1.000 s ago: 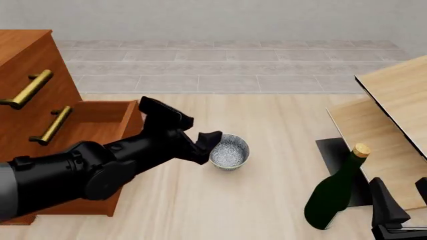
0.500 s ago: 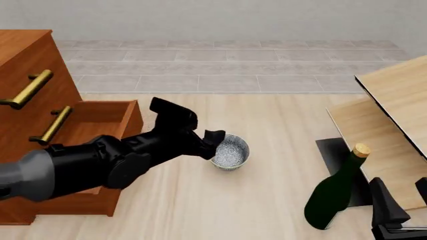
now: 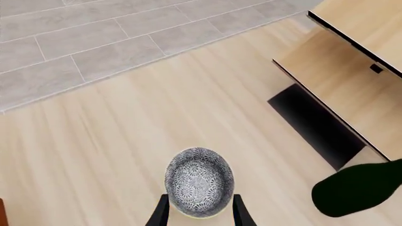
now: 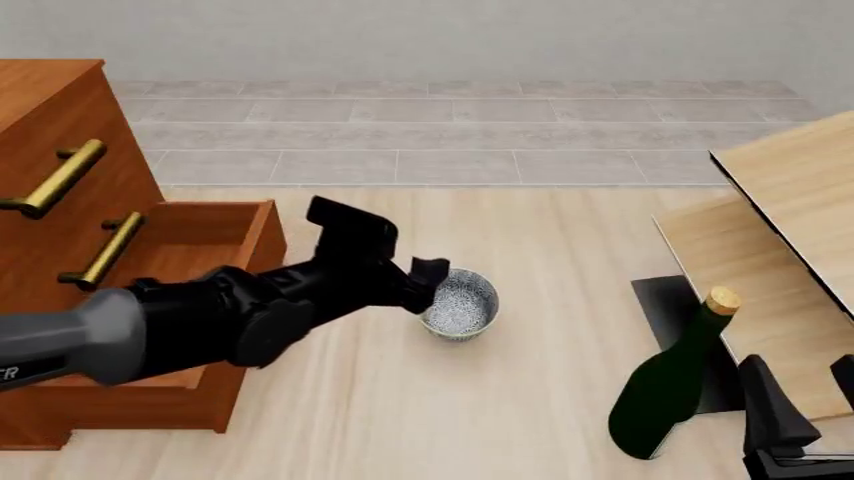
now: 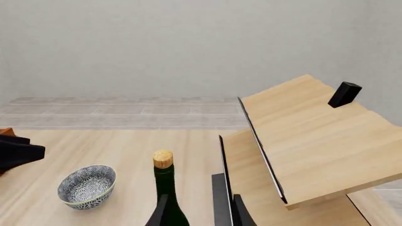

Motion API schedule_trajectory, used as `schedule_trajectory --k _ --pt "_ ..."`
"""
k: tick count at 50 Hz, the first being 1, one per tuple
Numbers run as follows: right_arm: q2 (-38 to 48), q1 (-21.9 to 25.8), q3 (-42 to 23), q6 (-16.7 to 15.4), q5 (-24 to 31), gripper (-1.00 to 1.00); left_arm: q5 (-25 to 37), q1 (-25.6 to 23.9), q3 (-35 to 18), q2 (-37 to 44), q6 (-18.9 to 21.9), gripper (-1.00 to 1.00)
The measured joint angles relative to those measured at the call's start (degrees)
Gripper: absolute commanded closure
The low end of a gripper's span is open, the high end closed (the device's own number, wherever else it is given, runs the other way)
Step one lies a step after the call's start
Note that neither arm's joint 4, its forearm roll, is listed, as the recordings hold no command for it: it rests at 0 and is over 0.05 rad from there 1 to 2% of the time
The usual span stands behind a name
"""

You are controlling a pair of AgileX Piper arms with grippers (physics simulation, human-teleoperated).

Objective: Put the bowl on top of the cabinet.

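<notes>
The bowl point(image 4: 461, 303), small and grey-white speckled, stands on the pale table right of the cabinet point(image 4: 54, 130), a reddish-brown chest with brass bar handles whose lower drawer point(image 4: 200, 235) is pulled out. My left gripper point(image 4: 424, 280) is open at the bowl's left side. In the left wrist view its fingers point(image 3: 158, 214) flank the bowl point(image 3: 199, 187) without closing on it. Near the front right corner my right gripper point(image 4: 805, 415) stands open and empty. It shows the bowl point(image 5: 86, 185) from afar.
A dark green corked bottle point(image 4: 674, 385) leans just left of my right gripper. Behind it, pale light-wood boards point(image 4: 787, 220) slope up over a dark base point(image 4: 663, 310). A small black block point(image 5: 344, 94) sits on the upper board. Grey floor tiles lie beyond the table.
My left arm has swung its gripper up to the bowl's left rim, so the fingers now straddle it. Neither the bowl nor the right arm has moved.
</notes>
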Motion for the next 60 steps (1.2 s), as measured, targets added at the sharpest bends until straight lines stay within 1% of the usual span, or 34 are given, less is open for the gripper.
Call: schedule_trajectory --k 15,31,60 --pt "0.0 0.0 0.0 0.0 0.0 -1.0 -0.98 0.04 -0.88 3.49 -0.34 -1.0" --pt "0.0 -0.01 0.0 0.0 0.0 -1.0 -1.8 1.15 -1.73 6.31 -1.0 -1.0" --pt "0.0 0.0 0.0 0.0 0.0 -1.0 -3.44 2.52 -4.22 12.02 -1.0 -1.0"
